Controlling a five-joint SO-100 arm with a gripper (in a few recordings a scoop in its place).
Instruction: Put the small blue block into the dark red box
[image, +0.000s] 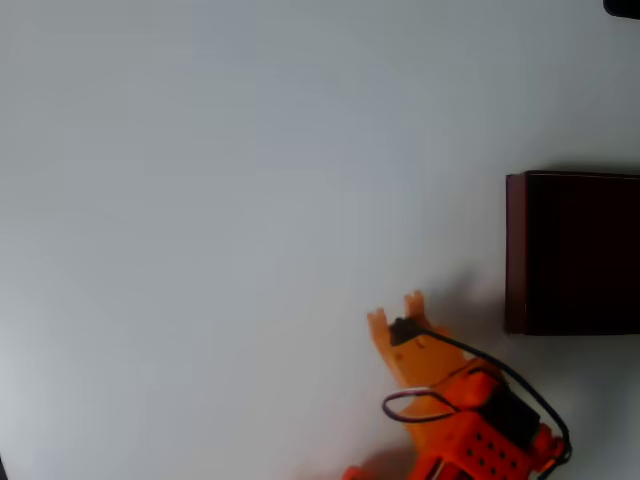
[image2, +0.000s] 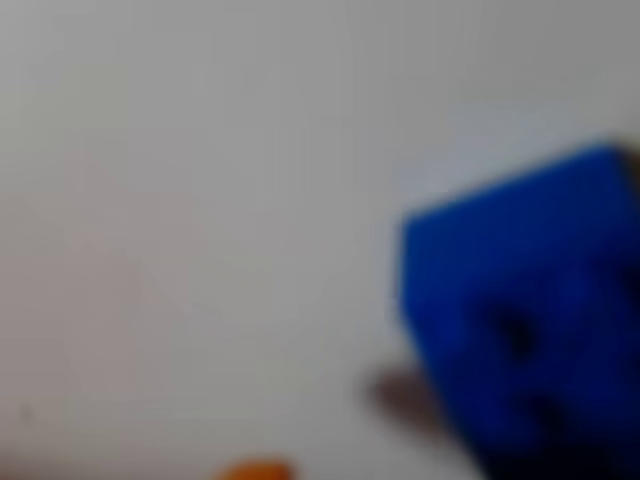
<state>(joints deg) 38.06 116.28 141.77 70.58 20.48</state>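
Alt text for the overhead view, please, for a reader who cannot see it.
An orange gripper reaches up from the bottom edge over a bare white table, fingertips slightly apart. A dark red box with a near-black interior sits at the right edge, apart from the gripper.

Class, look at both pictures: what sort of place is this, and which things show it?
Probably a robot test bench: a plain white table, an orange gripper with loose wiring, a dark red box, and a small blue block blurred close in the wrist view.

Overhead cam looks straight down, far; wrist cam v. close, blurred; both share white table (image: 250, 200).
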